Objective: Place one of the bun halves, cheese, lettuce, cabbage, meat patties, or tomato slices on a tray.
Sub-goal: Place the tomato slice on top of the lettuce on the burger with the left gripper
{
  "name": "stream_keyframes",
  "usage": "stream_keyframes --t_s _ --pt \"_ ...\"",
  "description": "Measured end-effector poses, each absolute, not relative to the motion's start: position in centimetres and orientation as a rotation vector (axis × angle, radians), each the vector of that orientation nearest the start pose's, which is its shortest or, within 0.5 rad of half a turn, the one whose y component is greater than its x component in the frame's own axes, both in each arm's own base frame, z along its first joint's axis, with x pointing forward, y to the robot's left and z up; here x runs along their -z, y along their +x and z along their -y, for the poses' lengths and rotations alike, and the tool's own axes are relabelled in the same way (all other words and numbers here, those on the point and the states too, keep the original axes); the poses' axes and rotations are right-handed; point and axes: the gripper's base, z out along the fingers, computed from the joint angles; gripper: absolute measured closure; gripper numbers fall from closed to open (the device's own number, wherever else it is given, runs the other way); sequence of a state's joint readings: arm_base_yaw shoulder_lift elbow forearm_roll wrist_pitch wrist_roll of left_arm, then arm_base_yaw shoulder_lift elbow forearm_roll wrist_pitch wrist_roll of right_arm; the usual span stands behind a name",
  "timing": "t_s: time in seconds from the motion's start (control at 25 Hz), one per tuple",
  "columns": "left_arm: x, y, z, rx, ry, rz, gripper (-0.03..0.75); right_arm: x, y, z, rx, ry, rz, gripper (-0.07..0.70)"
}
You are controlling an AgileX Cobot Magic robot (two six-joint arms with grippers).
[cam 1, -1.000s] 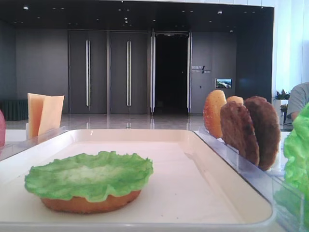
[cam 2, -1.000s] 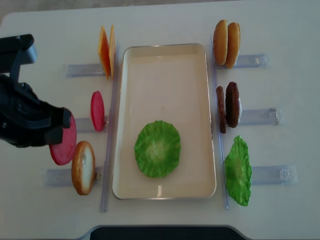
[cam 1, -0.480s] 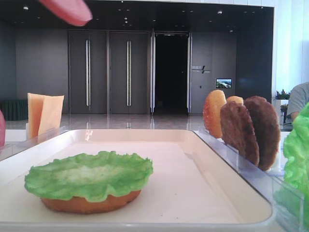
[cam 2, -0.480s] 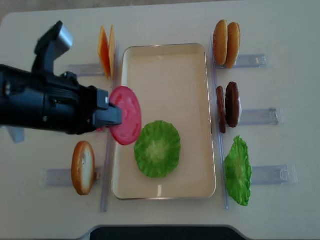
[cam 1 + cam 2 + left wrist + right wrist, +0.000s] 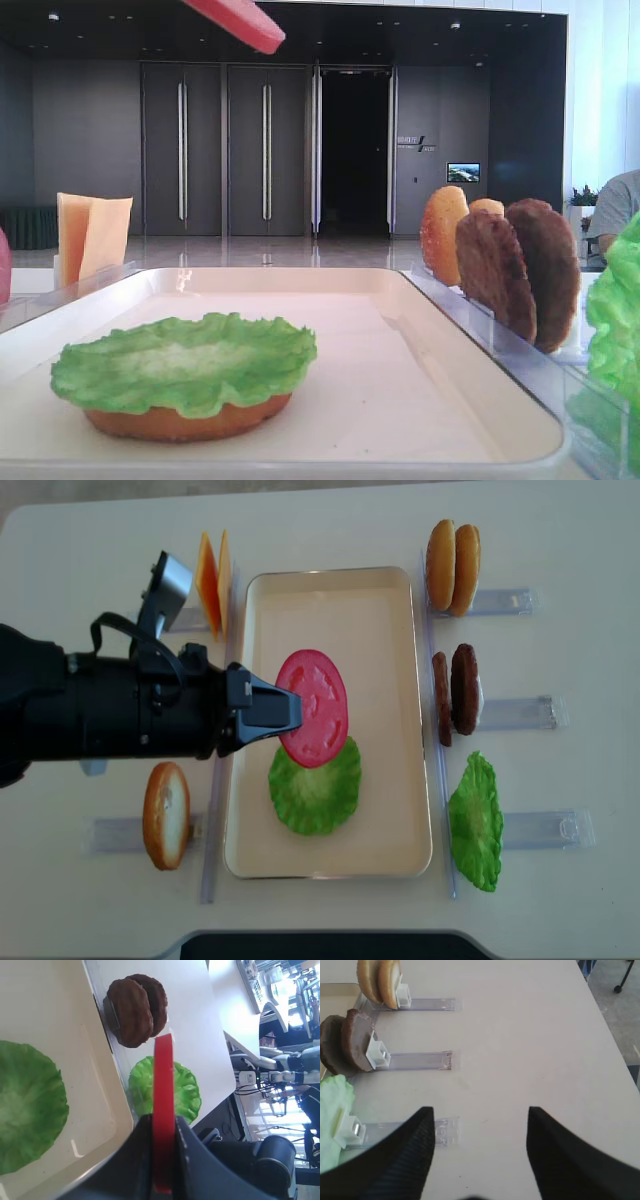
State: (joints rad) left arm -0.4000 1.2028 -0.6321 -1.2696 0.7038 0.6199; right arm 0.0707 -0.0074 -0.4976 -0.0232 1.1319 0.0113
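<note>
Dark panelled doors and a glossy lobby floor fill the background of the low exterior view, where the cream-white rectangular tray (image 5: 330, 290) holds a ruffled green lettuce leaf (image 5: 185, 362) lying on an orange-brown bun half (image 5: 185, 420); the edge of a flat red tomato slice (image 5: 238, 18) hangs high above it, and pale yellow-orange cheese squares (image 5: 92, 235) stand at left, dark brown meat patties (image 5: 522, 270) at right. From the right wrist view, the right gripper (image 5: 480, 1152) hovers with its fingers spread and empty over bare table, near clear plastic racks (image 5: 415, 1060) carrying patties and buns. From the left wrist view, the left gripper (image 5: 164, 1157) pinches the tomato slice edge-on, with the lettuce on the tray below and to the left. From the overhead view, the slice sits over the tray's middle, overlapping the upper edge of the leaf. The carry step appears nearly done; the next move likely calls for a small shift toward the lettuce's centre, tilting the slice flat, lowering, then releasing. Nothing stands in the way; the tray's low rim is already cleared.
</note>
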Motion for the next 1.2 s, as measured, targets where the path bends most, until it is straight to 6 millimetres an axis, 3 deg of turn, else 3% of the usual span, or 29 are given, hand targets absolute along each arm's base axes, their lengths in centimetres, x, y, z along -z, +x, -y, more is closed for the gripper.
stream_keyframes --t_s 0.28,0.68,1.2 --pt "-24.2 18.6 13.9 1.217 0.194 -2.449 0.659 -27.1 -0.9 0.3 -0.021 -0.061 -2.109 0.213" --pt "-19.5 21.0 15.2 1.232 0.169 -2.550 0.659 -27.1 -0.9 0.3 -0.021 -0.061 -2.109 0.213" --pt "-14.7 22.1 15.6 1.202 0.136 -2.697 0.659 -27.1 -0.9 0.3 -0.021 -0.061 -2.109 0.213"
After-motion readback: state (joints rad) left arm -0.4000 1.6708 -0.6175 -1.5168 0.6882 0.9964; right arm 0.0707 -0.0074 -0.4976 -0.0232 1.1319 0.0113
